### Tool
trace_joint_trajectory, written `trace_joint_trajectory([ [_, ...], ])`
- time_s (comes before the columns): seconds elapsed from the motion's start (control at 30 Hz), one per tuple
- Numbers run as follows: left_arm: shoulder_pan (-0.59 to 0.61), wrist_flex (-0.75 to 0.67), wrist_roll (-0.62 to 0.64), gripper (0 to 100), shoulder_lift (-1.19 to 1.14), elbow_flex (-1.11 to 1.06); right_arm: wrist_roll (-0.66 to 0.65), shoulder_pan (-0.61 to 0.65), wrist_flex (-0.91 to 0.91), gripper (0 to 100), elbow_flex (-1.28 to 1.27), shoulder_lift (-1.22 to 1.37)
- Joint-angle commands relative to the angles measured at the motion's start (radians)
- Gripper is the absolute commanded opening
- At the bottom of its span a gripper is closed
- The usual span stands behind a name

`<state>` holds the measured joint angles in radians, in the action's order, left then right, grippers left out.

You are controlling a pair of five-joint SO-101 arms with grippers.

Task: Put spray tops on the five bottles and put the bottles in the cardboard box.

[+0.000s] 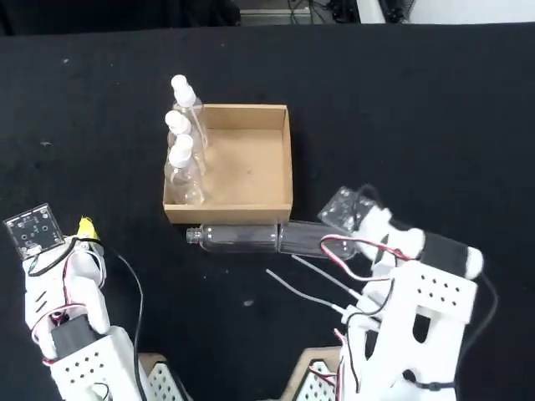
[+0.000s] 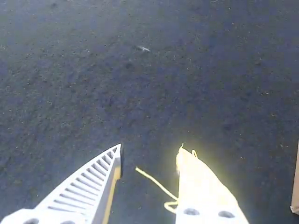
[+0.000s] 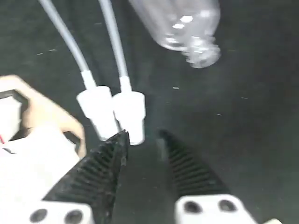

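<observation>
Right wrist view shows the right pincer [image 3: 142, 140] spread beside two loose spray tops [image 3: 130, 109], likely lined up to take one for the uncapped bottle [image 3: 187, 23] nearby. Three capped bottles [image 1: 184, 163] stand in the cardboard box [image 1: 251, 167]; the left pincer [image 2: 149, 154] hangs spread.

The table [image 1: 418, 100] wears a black matt cloth, faintly rough and flecked with lint; the cardboard box [image 1: 226, 210] is plain brown paperboard, dull and smooth; the bottles [image 1: 185, 171] inside the box and the lying bottles [image 1: 238, 238] just beside the box are clear glossy plastic; the spray tops [image 3: 131, 114] are smooth white plastic with pale tubes; the right gripper [image 3: 142, 140] has ribbed black plastic fingers [image 3: 103, 163]; the left gripper [image 2: 149, 154] has one ribbed white finger and one yellow.
</observation>
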<state>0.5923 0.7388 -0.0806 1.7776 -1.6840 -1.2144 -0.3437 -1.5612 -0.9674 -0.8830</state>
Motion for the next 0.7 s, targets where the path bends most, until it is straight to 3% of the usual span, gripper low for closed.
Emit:
trace_joint_trajectory([
  [0.0, 0.007, 0.002, 0.011, 8, -0.002, -0.005, -0.026, 0.064, 0.043, 17.5, -0.054, -0.018],
  [0.1, 0.007, 0.002, 0.011, 8, -0.002, -0.005, -0.012, 0.184, 0.055, 17.4, -0.090, -0.019],
  [0.37, 0.007, 0.003, 0.008, 8, -0.002, -0.005, 0.222, 0.598, 0.087, 17.8, -0.097, -0.013],
  [0.53, 0.007, 0.003, 0.008, 8, -0.002, -0.005, 0.239, 0.698, 0.149, 20.4, -0.156, -0.012],
  [0.67, 0.007, 0.003, 0.008, 8, -0.002, -0.005, 0.255, 0.706, 0.239, 23.9, -0.239, -0.012],
])
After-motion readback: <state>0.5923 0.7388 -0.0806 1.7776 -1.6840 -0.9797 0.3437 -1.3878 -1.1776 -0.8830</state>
